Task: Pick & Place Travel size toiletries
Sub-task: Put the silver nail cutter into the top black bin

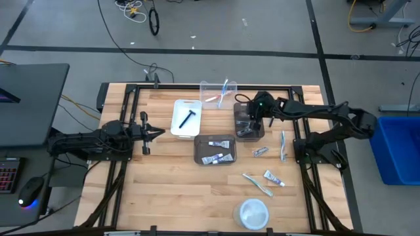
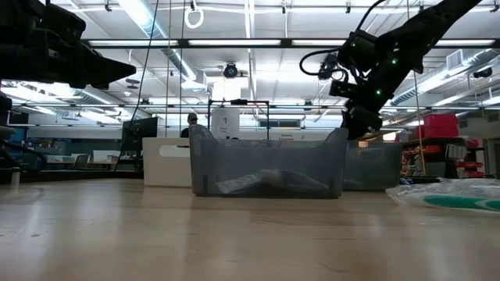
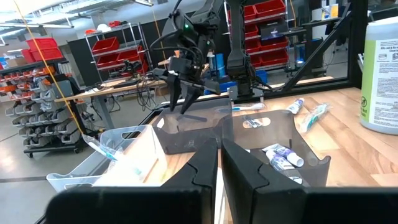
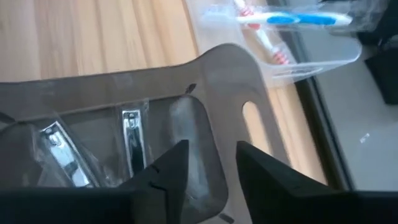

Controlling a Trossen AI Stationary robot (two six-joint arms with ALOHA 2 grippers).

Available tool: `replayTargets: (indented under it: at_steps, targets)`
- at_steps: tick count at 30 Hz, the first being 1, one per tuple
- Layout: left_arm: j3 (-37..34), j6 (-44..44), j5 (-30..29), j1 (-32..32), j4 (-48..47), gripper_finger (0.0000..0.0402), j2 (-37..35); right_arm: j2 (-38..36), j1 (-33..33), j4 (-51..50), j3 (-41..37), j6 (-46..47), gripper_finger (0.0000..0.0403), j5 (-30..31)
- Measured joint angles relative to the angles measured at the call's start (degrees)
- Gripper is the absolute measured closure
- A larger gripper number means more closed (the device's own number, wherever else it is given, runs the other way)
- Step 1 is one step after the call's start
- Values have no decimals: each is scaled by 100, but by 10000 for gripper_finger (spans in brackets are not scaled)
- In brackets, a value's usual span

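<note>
The right gripper (image 4: 207, 163) hangs just above the dark grey translucent rectangular bin (image 1: 249, 124), its two dark fingers (image 4: 166, 167) parted with an empty gap between them, holding nothing. Directly beneath the fingers, inside that bin, lie two silvery metal nail clippers in clear wrappers (image 4: 132, 138), side by side on the bin floor. Just past the fingertips stands the bin's end wall with its slotted handle hole. Beyond that wall, farther from the gripper, sits the clear plastic rectangular bin (image 1: 217, 92), holding a slim blue-and-white toothbrush (image 4: 292, 18) and a pink-and-white toothbrush (image 4: 268, 43).

To the gripper's other side, nearer the middle of the table, a second dark grey rectangular bin (image 1: 215, 150) holds small white-blue-red toothpaste tubes (image 1: 216, 143). A white rectangular bin (image 1: 186, 118) beyond it carries a black razor (image 1: 188, 118).

Behind the gripper, toward the arm's base, loose items lie on the wooden table (image 1: 164, 190): a small wrapped silvery nail clipper, a wrapped slim blue toothbrush (image 1: 283, 145), another wrapped toothbrush (image 1: 257, 184) and a small toothpaste tube (image 1: 273, 177). Farthest off stands a round white canister (image 1: 252, 213).

The left gripper (image 1: 157, 133) waits at the table's left edge, well apart from the bins, its fingers pressed together on nothing.
</note>
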Motion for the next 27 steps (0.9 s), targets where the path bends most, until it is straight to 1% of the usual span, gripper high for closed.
replayTargets:
  at_steps: [4, 7, 13, 19, 23, 27]
  targets:
    - [2, 0, 2, 0, 0, 374, -1, 62, -2, -20, 0, 107, 222, 5]
    - [1, 0, 1, 0, -1, 374, -1, 62, 16, -26, 0, 104, 200, 166]
    - [0, 0, 0, 0, -1, 374, -1, -108, 172, -346, 57, 101, 174, 332]
    - [2, 0, 2, -1, 0, 374, 0, -552, 393, -884, 149, 175, 170, 355]
    - [2, -1, 1, -1, 0, 374, -2, -975, 596, -1374, 260, 588, 180, 338]
    - [2, 0, 0, 0, 0, 374, -2, -1431, 860, -1873, 289, 1032, 188, 177]
